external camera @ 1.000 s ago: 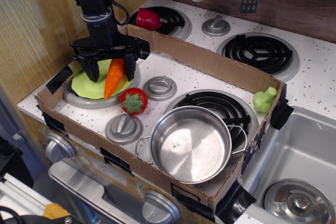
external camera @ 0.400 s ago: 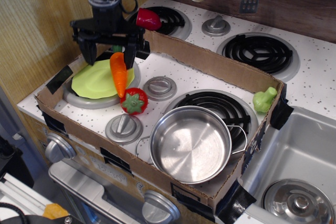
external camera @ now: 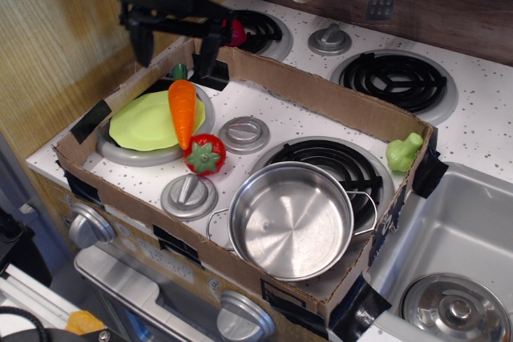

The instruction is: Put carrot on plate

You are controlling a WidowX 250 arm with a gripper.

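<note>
Lying on plate (external camera: 144, 122): carrot (external camera: 183, 110); fingers (external camera: 206, 47) spread above.

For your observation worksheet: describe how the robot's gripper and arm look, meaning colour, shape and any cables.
The gripper is matte black, with two blocky fingers hanging from a wide black crossbar. Above it rises a dark cylindrical wrist, and a black cable loops beside it. No markings can be made out.

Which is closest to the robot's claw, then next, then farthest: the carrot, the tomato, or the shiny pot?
From the gripper:
1. Carrot, just below the open jaws, on the plate's right edge.
2. Tomato, next to the carrot's tip.
3. Pot, front right.
</note>
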